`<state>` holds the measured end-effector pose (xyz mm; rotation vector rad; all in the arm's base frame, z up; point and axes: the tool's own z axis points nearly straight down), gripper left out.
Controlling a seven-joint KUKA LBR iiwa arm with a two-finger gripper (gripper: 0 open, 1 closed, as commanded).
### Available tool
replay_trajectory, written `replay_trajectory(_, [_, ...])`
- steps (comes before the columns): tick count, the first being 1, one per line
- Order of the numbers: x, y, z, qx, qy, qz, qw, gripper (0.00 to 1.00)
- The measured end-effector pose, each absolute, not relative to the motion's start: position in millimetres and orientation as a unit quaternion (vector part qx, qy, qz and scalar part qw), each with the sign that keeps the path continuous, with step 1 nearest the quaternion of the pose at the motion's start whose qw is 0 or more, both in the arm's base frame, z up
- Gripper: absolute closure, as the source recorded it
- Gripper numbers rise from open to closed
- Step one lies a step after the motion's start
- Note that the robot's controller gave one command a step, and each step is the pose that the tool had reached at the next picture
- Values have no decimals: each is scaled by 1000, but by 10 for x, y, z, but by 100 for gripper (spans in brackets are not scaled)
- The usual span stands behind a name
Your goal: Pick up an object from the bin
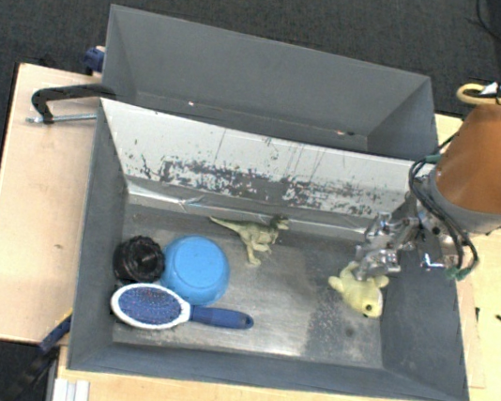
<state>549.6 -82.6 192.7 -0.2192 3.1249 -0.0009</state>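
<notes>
**Gripper [378, 262] low over pale yellow toy [359, 295] by bin's [422, 343] right wall**

Poised just above the toy, maybe touching its top; open or closed, impossible to tell. Toy lying on the bin floor, near the right wall. By the back wall, a tan dinosaur figure [253, 233]. Toward the front left corner, a blue bowl [196, 270], a black round object [139, 258] beside it, and a blue-handled brush [157, 307] along the front.

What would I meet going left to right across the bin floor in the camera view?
black round cap → blue bowl → tan toy dinosaur → pale yellow toy. The blue-and-white brush stretches beneath the first three, so it is left out.
</notes>
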Motion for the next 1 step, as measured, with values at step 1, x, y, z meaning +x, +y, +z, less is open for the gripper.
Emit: replay_trajectory(1, [5523, -1034, 2512, -69, 998, -2, 6, 100])
